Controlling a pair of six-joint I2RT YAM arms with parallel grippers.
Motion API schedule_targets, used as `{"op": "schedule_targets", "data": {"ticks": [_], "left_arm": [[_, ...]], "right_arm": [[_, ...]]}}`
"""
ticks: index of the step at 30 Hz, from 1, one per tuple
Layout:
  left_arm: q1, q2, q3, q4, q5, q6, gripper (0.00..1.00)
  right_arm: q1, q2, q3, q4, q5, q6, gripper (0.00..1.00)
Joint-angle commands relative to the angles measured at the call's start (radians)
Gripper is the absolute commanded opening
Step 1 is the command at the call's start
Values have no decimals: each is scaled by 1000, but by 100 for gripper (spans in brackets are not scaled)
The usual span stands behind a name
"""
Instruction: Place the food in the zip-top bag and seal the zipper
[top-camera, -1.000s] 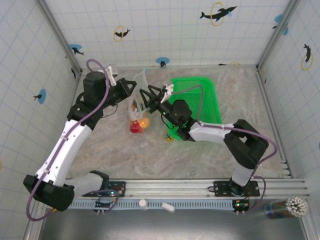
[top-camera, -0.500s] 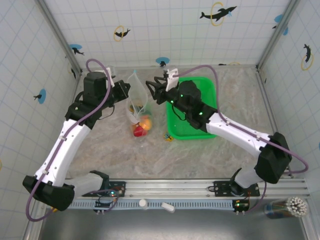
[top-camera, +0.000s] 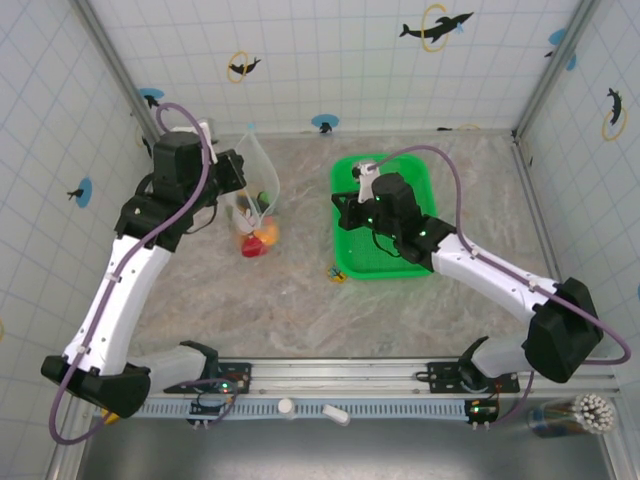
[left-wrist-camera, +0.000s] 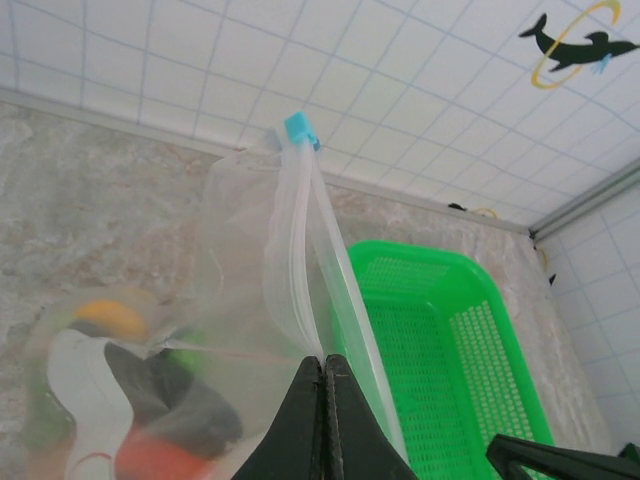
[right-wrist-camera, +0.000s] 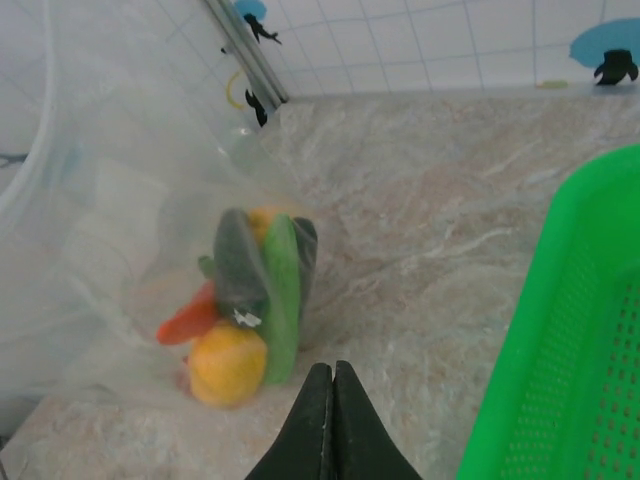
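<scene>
Comparing the top views, we see the right gripper, jaws now together and empty, withdrawn over the green basket. The left gripper stays clamped on the zipper, hanging the zip-top bag, food inside, at upper left; sealing seems unfinished.

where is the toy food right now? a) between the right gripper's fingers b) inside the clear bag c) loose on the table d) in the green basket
B: the toy food shows through the wall of the clear bag, which the left gripper pinches at its zip strip.
</scene>
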Motion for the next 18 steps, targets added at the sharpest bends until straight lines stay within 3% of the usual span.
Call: {"op": "schedule_targets", "data": {"ticks": [1,4,7,9,12,18], "left_arm": [[3,24,-45,45,164,-7,0],[2,20,-148,146,288,-65,0],[3,1,-225,226,317,-106,0],[3,-9,-251,253,316,-127,0],[3,-26,-291,299,326,-162,0],[2,-35,-322,324,325,-182,0]], "right_arm": [[31,45,8,-86,-13,24,1],[69,88,16,-87,-17,52,3],[80,151,42,-114,-21,125,7],[96,209,82,-188,80,174,12],[122,310,188,-349,261,239,8],[136,441,297,-458,298,265,6]]}}
